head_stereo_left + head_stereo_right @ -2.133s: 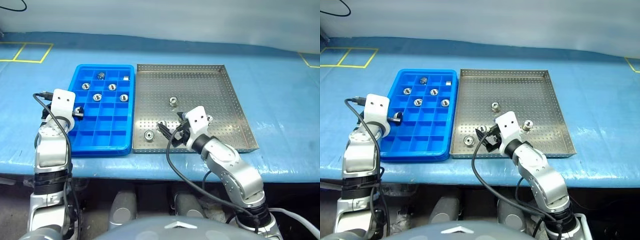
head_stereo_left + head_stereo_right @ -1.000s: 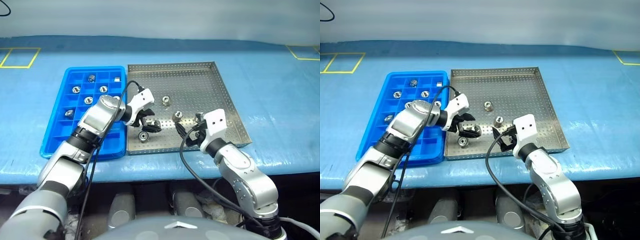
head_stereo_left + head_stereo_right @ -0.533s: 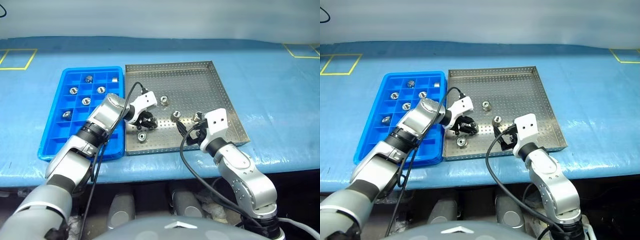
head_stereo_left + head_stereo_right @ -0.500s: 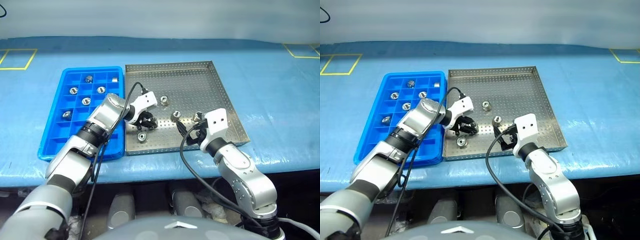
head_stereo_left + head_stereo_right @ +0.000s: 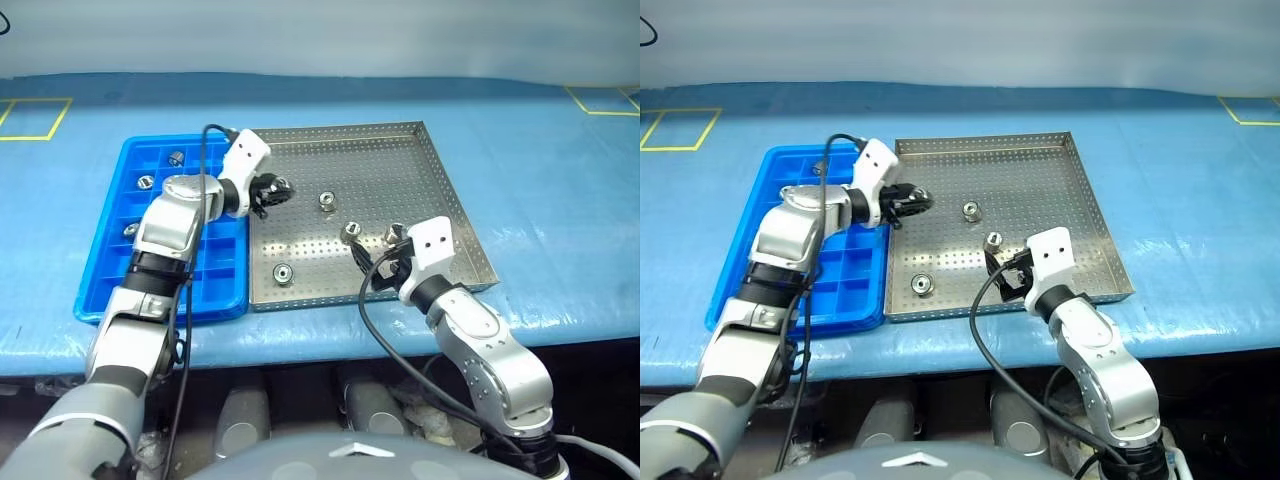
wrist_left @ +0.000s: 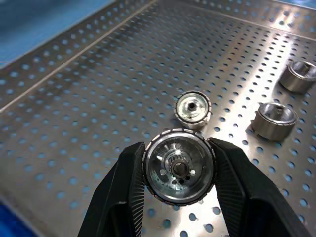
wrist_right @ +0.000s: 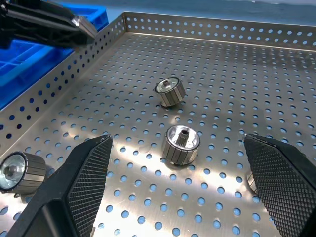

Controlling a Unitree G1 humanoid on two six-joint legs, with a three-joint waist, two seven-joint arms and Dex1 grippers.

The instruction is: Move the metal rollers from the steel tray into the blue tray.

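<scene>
The steel tray (image 5: 400, 160) lies right of the blue tray (image 5: 110, 270). My left gripper (image 5: 272, 190) hangs over the steel tray's left side, close to the blue tray's edge, shut on a metal roller (image 6: 178, 168) whose flanged face shows between the fingers. Three more rollers lie loose on the perforated floor (image 5: 326, 200) (image 5: 350, 232) (image 5: 283, 272), and a fourth (image 5: 395, 233) sits beside my right wrist. My right gripper (image 5: 1002, 272) rests low over the tray's near part, open and empty, with one roller (image 7: 181, 143) just ahead of its fingers. Several rollers (image 5: 145, 181) sit in the blue tray's far compartments.
Both trays rest on a blue-covered table (image 5: 540, 180). Yellow tape squares (image 5: 30, 115) mark the far corners. The steel tray's raised rim (image 7: 64, 74) stands between the two trays. The blue tray's near compartments (image 5: 215, 265) hold nothing.
My left gripper closed on a roller near the steel tray's front left, lifted it and swung it back and left toward the blue tray. The right arm moved a little to the right.
</scene>
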